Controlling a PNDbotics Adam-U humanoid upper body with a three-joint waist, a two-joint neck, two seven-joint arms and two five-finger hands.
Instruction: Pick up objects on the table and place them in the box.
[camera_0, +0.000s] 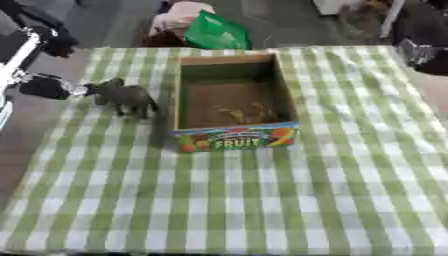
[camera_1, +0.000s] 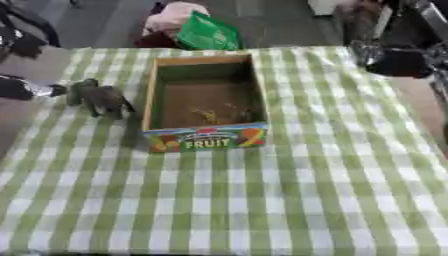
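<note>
A grey toy elephant (camera_0: 127, 97) stands on the green-and-white checked cloth, just left of the box. The box (camera_0: 232, 137) is open-topped cardboard with a colourful "FRUIT" front, and something small and yellowish (camera_0: 241, 114) lies on its floor. My left hand (camera_0: 44, 86) is black and comes in at the table's left edge. It sits right beside the elephant's head, and whether they touch is unclear. My right hand (camera_1: 398, 62) hovers over the table's far right corner, well away from the box.
Beyond the far edge of the table (camera_0: 350, 210) sit a green bag (camera_0: 214, 32) and a pink bundle (camera_0: 179, 17). The cloth in front of and right of the box carries nothing.
</note>
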